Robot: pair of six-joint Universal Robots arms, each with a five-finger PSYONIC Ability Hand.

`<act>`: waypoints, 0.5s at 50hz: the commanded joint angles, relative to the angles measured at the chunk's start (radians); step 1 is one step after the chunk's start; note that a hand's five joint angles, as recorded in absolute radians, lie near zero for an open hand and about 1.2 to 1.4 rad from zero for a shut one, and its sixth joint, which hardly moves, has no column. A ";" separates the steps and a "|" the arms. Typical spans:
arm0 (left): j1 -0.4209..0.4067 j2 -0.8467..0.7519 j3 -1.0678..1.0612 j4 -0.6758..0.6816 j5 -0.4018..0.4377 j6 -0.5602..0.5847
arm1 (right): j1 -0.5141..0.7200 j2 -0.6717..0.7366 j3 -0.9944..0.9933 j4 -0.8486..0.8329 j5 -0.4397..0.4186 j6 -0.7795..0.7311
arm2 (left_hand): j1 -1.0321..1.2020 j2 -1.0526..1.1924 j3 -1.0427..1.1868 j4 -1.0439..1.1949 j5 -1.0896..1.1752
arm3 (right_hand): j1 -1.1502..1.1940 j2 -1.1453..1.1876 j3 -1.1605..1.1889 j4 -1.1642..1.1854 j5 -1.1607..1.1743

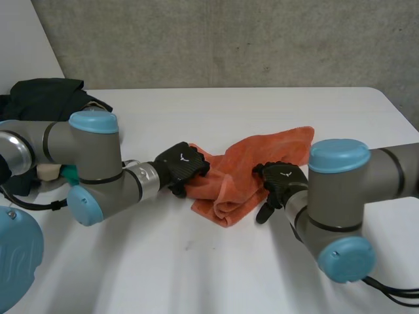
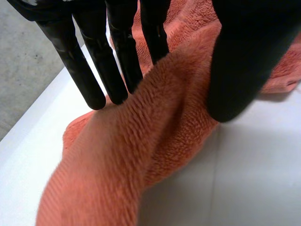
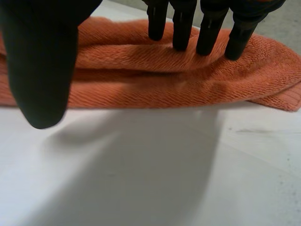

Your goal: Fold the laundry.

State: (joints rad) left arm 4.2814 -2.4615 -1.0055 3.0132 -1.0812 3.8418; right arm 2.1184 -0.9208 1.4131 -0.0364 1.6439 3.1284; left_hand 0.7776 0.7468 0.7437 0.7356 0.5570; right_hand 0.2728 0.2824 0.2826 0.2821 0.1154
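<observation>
An orange towel (image 1: 262,157) lies bunched in the middle of the white table (image 1: 196,268). My left hand (image 1: 180,165) is at the towel's left end. In the left wrist view a raised ridge of the towel (image 2: 141,155) runs between the straight fingers (image 2: 89,70) and the thumb (image 2: 244,56), which pinch it. My right hand (image 1: 283,180) is at the towel's right near edge. In the right wrist view its straight fingers (image 3: 207,28) rest on top of the folded towel (image 3: 164,80), while the thumb (image 3: 42,61) hangs apart over bare table.
A heap of dark clothes (image 1: 46,98) sits at the table's far left corner, behind my left arm (image 1: 85,150). Bare table stretches in front of the towel and behind it up to the far edge by the concrete wall (image 1: 229,39).
</observation>
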 commanded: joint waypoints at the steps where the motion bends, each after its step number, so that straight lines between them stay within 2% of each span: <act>1: -0.034 -0.013 0.050 0.053 -0.121 -0.037 | 0.002 0.117 -0.144 -0.059 0.056 -0.051 | 0.619 0.649 0.653 0.661 0.665 | 0.765 0.755 0.755 0.755 0.747; 4: -0.055 0.021 0.042 0.116 -0.172 -0.097 | 0.000 0.137 -0.181 -0.100 0.070 -0.073 | 0.619 0.649 0.653 0.661 0.665 | 1.123 1.113 1.113 1.113 1.106; 9: -0.060 0.174 -0.004 0.153 -0.224 -0.258 | -0.014 0.100 -0.203 -0.102 0.090 -0.137 | 0.619 0.649 0.653 0.661 0.665 | 1.123 1.114 1.114 1.114 1.106; 12: -0.058 0.274 -0.047 0.162 -0.246 -0.333 | -0.017 0.022 -0.195 -0.092 0.088 -0.183 | 0.619 0.649 0.653 0.661 0.665 | 1.123 1.114 1.114 1.114 1.106; 19: -0.048 0.456 -0.153 0.164 -0.269 -0.404 | -0.156 -0.188 -0.210 -0.057 0.074 -0.324 | 0.619 0.649 0.653 0.661 0.665 | 1.123 1.114 1.114 1.114 1.106; 25: -0.040 0.579 -0.289 0.156 -0.272 -0.462 | -0.189 -0.248 -0.281 -0.068 -0.005 -0.346 | 0.619 0.649 0.653 0.661 0.665 | 1.123 1.114 1.114 1.114 1.106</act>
State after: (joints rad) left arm 4.2364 -1.9872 -1.1753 3.1779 -1.3528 3.4242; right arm 1.9730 -1.1008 1.1961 -0.1021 1.7083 2.8118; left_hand 1.1256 1.1935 1.1878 1.1993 0.9580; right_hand 1.1233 1.1785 1.1882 1.1957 1.0067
